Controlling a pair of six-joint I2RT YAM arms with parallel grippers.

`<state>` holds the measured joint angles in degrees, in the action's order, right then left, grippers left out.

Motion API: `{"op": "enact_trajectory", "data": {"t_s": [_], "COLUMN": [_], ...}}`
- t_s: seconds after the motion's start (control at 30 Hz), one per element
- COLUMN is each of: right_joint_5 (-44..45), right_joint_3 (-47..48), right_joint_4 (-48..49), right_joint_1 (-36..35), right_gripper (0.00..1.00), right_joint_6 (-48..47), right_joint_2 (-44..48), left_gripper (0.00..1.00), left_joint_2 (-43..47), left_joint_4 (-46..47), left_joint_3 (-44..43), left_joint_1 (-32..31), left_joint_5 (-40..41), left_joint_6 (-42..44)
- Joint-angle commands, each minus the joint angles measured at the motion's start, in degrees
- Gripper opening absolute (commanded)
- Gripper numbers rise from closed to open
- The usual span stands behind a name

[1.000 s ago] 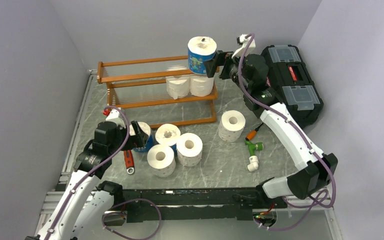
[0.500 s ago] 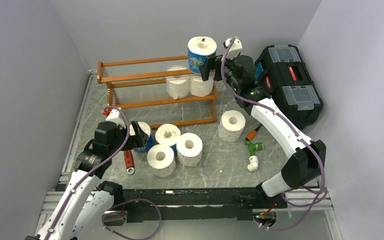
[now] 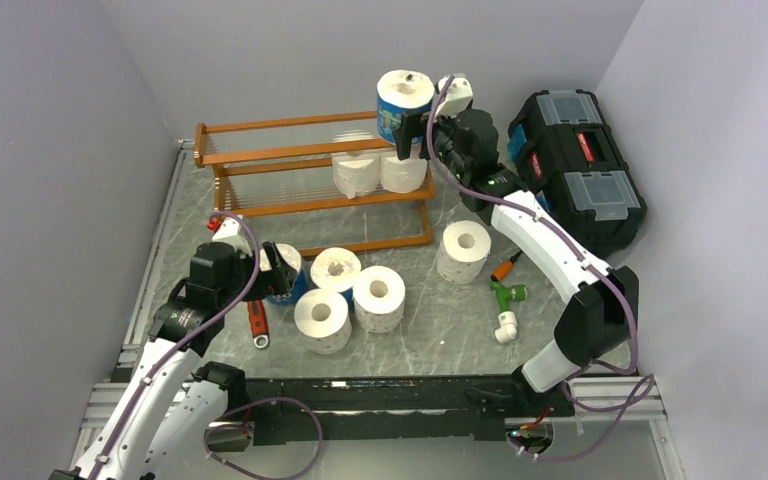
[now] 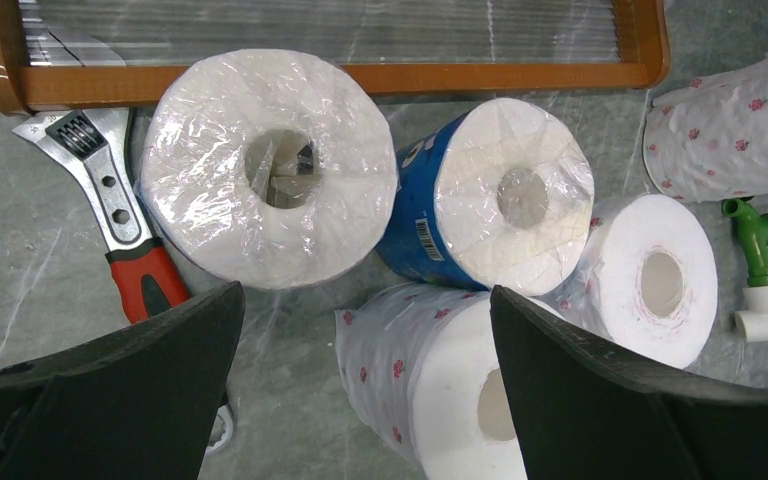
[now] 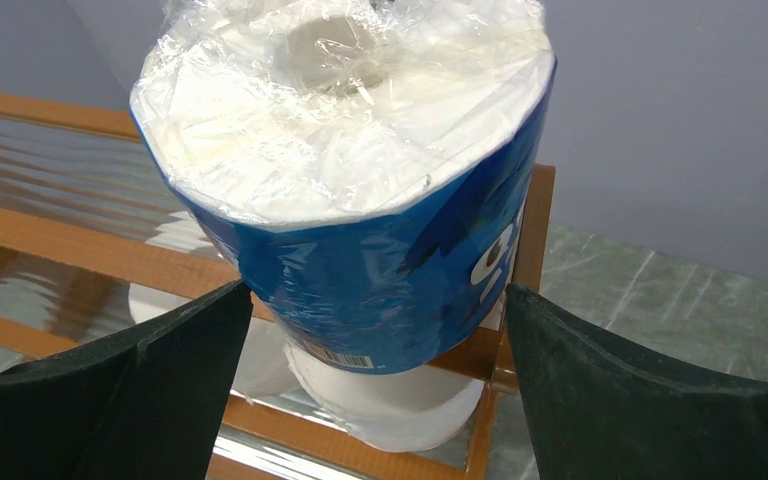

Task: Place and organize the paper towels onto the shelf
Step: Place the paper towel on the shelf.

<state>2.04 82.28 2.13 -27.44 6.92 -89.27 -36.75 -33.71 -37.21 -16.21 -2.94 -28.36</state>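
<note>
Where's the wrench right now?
In the left wrist view it's at the left: the wrench lies flat on the table, its head at the shelf's front left corner, right beside a clear-wrapped white roll.

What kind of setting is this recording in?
Probably a robot lab test cell: bare grey walls box in a marble-look table, with staged props such as a wooden shelf, wrapped paper rolls and a black toolbox.
</note>
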Motion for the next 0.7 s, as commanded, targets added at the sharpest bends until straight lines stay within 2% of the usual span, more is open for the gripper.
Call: {"op": "enact_trajectory", "data": {"t_s": [0.0, 0.67], "right_joint_5": [2.8, 3.3], "right_joint_3": [2.6, 4.6], "right_joint_4": [4.1, 5.0], "right_joint_1": [0.1, 0.0], "right_gripper": [0.97, 0.95], "right_joint_6": [-1.6, -1.6], "right_joint_2": [-0.9, -3.8], "left_gripper": [0.99, 0.99], "left_joint_2": [-0.3, -0.3], "left_joint_4": [1.0, 0.9], "left_joint_3": [-0.4, -0.3], "left_joint_1": [0.2, 0.4], "left_joint_5": [0.6, 0.7], "left_joint_6": [-0.5, -0.7]}}
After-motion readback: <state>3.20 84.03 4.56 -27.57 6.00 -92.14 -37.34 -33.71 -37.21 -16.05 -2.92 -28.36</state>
